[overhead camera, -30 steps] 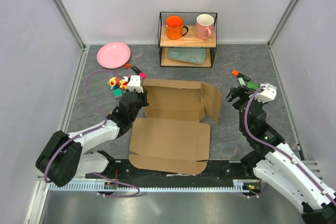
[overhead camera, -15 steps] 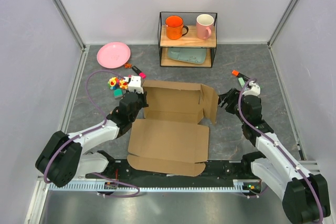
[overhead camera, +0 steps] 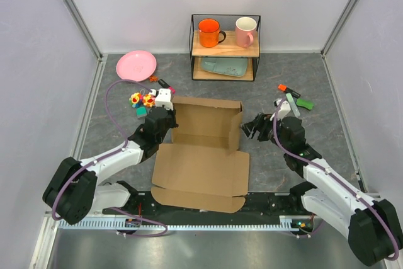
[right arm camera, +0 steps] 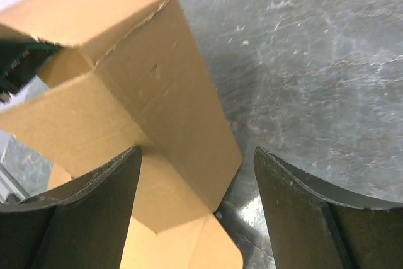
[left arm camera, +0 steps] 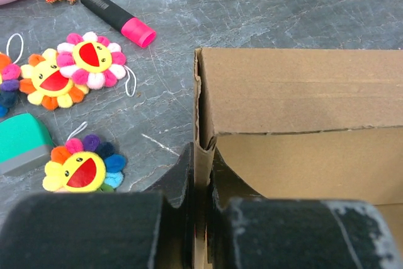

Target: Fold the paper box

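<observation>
The paper box [overhead camera: 204,155] is plain brown cardboard, partly folded, lying mid-table with its back wall and side flaps raised. My left gripper [overhead camera: 165,120] is shut on the box's left side flap [left arm camera: 203,155], which stands upright between the fingers. My right gripper [overhead camera: 255,127] is open at the box's right side; its fingers [right arm camera: 302,200] are just outside the raised right flap [right arm camera: 176,111], pointing at its outer face. The front lid panel [overhead camera: 198,196] lies flat near the arm bases.
A wire shelf [overhead camera: 225,48] with an orange mug [overhead camera: 208,32], a pink mug [overhead camera: 245,31] and a teal tray stands at the back. A pink plate [overhead camera: 136,65], flower toys [left arm camera: 88,67] and a pink marker [left arm camera: 118,18] lie left. Markers [overhead camera: 293,97] lie right.
My right gripper has moved left to the box's right flap, which has swung up and inward. My left gripper has stayed shut on the left flap.
</observation>
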Motion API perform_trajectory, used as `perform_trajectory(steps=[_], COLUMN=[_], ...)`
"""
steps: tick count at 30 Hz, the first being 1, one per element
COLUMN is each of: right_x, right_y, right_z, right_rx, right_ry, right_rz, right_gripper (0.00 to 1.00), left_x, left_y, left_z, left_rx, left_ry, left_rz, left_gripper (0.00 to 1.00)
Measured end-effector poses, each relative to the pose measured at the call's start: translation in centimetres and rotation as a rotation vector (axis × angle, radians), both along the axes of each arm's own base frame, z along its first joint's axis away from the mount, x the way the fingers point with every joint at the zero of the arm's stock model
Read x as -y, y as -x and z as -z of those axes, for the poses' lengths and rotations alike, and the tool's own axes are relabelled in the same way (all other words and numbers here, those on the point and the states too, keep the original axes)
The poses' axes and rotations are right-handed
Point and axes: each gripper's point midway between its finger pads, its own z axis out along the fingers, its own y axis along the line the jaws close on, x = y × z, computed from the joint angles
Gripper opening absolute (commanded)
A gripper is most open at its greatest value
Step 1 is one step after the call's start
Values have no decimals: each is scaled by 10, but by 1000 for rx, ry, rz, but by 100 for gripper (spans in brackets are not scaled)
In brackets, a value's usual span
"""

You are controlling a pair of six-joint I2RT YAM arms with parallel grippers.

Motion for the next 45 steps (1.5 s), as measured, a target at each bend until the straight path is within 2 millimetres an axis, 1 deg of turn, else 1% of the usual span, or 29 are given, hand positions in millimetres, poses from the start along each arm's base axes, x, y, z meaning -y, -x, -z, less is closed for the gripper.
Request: perform_trajectory(steps=[2, 5, 8, 11, 17, 24, 26, 27, 29, 30, 32, 33, 35, 36, 38, 39, 41, 42, 45], right_x=[-9, -17, -25, -32, -40, -42, -40, -40, -39, -38, -37, -36, -35, -35, -35, -34, -32, -29, -24], right_y=[5, 10, 14, 13, 1, -26, -32, -36, -43, -45, -48, -48, -49, -50, -52, -54, -56, -58, -64], right_z=[8, 13, 12, 10, 15, 21, 25, 27, 33, 36, 40, 42, 44, 44, 42, 42, 42, 42, 39], right_rx=[-8, -3, 17, 34, 34, 32, 27, 23, 14, 10, 7, 9, 13, 19, 32, 37, 38, 37, 34], right_ry=[32, 71, 106, 138, 220, 330, 360, 377, 407, 424, 455, 474, 513, 528, 561, 580, 609, 626, 658], right_rz=[-37, -67, -92, -105, -101, -34, -12, 0, 21, 33, 49, 58, 77, 80, 103, 123, 145, 174, 245], right_gripper=[81, 82, 82, 83, 83, 81, 77, 72, 68, 62, 55, 47, 41, 35, 28, 19, 5, 0, 0], left_x=[0, 0, 0, 0, 1, 3, 4, 4, 5, 5, 5, 5, 6, 6, 6, 6, 5, 5, 5], left_y=[0, 0, 0, 1, 2, 2, 2, 2, 2, 2, 2, 3, 3, 3, 3, 3, 3, 3, 4], left_z=[-1, -2, -1, 0, 1, 1, 1, 0, 0, 0, 0, 0, 0, 0, -1, -1, -2, -3, -1], left_rx=[-9, -16, -24, -32, -43, -45, -45, -45, -44, -45, -45, -45, -45, -45, -43, -42, -40, -39, -45], left_ry=[-6, -11, -15, -18, -23, -19, -18, -18, -17, -16, -16, -16, -16, -16, -16, -14, -14, -15, -20], left_rz=[0, 0, 1, 3, 9, 21, 25, 26, 28, 31, 33, 34, 34, 35, 36, 34, 32, 29, 30], left_gripper=[2, 2, 2, 2, 2, 2, 2, 2, 2, 2, 2, 2, 2, 2, 2, 2, 2, 2, 2])
